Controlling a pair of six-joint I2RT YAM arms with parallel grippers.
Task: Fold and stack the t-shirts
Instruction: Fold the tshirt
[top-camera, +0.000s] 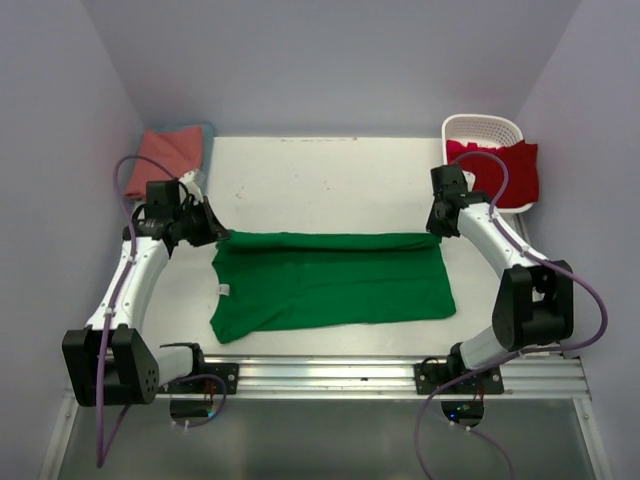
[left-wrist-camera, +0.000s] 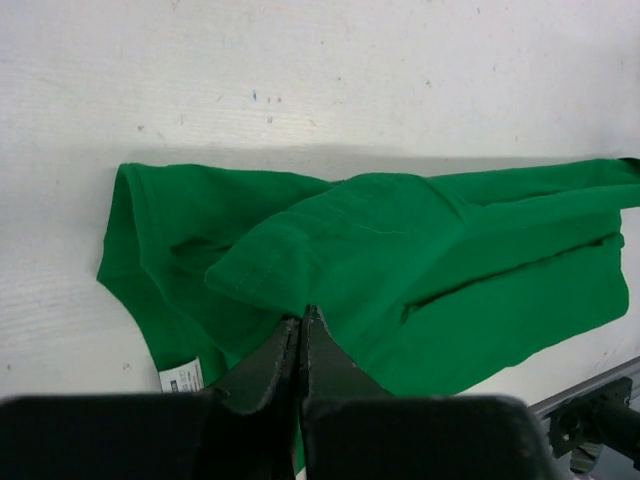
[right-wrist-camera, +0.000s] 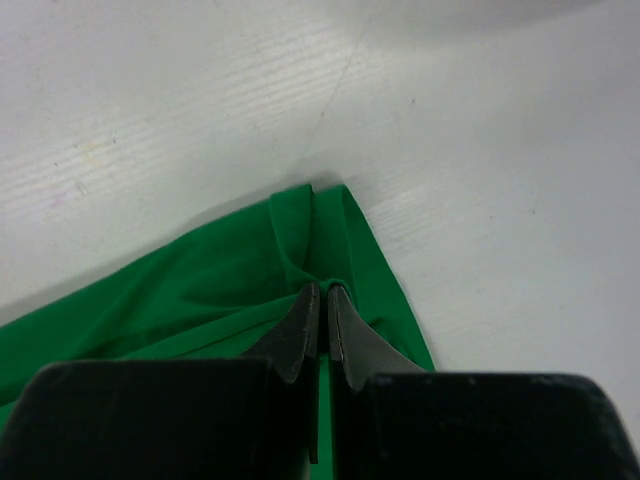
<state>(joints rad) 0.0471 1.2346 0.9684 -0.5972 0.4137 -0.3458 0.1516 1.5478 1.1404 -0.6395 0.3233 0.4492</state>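
Note:
The green t-shirt (top-camera: 330, 285) lies on the white table, its far edge lifted and rolled toward the front. My left gripper (top-camera: 218, 235) is shut on the shirt's far left corner; in the left wrist view (left-wrist-camera: 300, 318) the cloth (left-wrist-camera: 400, 270) bunches at the closed fingertips. My right gripper (top-camera: 438, 232) is shut on the far right corner, and the right wrist view (right-wrist-camera: 322, 292) shows a pinch of green cloth (right-wrist-camera: 300, 240) between the tips. A red t-shirt (top-camera: 510, 165) hangs over the basket. A salmon-pink t-shirt (top-camera: 168, 150) lies on a teal-blue one (top-camera: 207, 131) at the far left.
The white lattice basket (top-camera: 480, 126) stands at the far right corner. The shirt's white label (left-wrist-camera: 182, 377) shows near its left edge. An aluminium rail (top-camera: 330, 372) runs along the near table edge. Walls close in the table on three sides.

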